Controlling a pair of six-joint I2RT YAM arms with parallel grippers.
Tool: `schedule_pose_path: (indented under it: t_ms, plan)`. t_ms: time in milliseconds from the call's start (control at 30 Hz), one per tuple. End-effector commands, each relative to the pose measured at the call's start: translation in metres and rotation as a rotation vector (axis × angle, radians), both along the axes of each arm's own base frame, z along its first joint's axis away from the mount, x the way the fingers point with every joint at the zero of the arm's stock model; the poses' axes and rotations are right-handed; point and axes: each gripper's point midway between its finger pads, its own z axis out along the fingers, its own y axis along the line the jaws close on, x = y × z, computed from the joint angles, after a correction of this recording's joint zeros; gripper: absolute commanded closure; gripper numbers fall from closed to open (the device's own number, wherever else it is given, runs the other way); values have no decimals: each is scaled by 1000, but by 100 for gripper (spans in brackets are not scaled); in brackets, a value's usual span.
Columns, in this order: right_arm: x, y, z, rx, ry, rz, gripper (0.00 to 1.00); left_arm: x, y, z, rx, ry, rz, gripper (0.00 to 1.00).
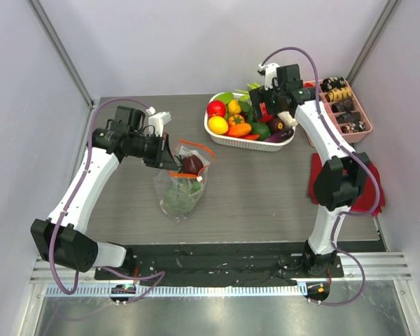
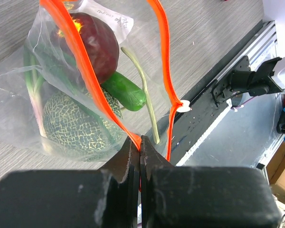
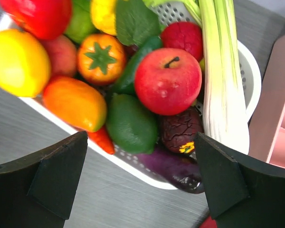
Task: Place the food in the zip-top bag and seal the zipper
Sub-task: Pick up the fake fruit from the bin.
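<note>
The clear zip-top bag [image 1: 180, 187] is held upright with its mouth open. Inside it are a dark red round fruit [image 2: 96, 45], a green cucumber [image 2: 127, 91], a netted grey-green head [image 2: 73, 121] and a pale green stalk [image 2: 142, 85]. My left gripper [image 2: 139, 141] is shut on one side of the orange-red zipper [image 2: 85, 71] at the mouth's corner; the other side carries the white end piece [image 2: 183, 108]. My right gripper [image 3: 141, 137] is open and empty, hovering over the white basket [image 3: 133, 164] near a red apple [image 3: 167, 80].
The basket [image 1: 217, 138] at the back centre holds several more toy fruits and vegetables. A pink divided tray [image 1: 367, 115] stands at the back right. A dark red cloth [image 1: 372, 199] lies by the right arm. Side walls close in the table.
</note>
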Motion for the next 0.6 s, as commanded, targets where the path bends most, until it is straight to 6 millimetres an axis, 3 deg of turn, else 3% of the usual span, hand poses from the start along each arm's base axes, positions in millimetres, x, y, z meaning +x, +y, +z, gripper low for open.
schedule_pose_path:
  t_ms: [0, 333, 567]
  plan:
    - [28, -15, 2, -66, -60, -53, 2, 5, -4, 15, -44, -58, -3, 100]
    - [70, -9, -20, -69, -88, -63, 1, 5, -2, 12, -29, -56, 0, 100]
    - [80, -6, -39, -69, -65, -65, 7, 7, -1, 11, -17, -57, 3, 100]
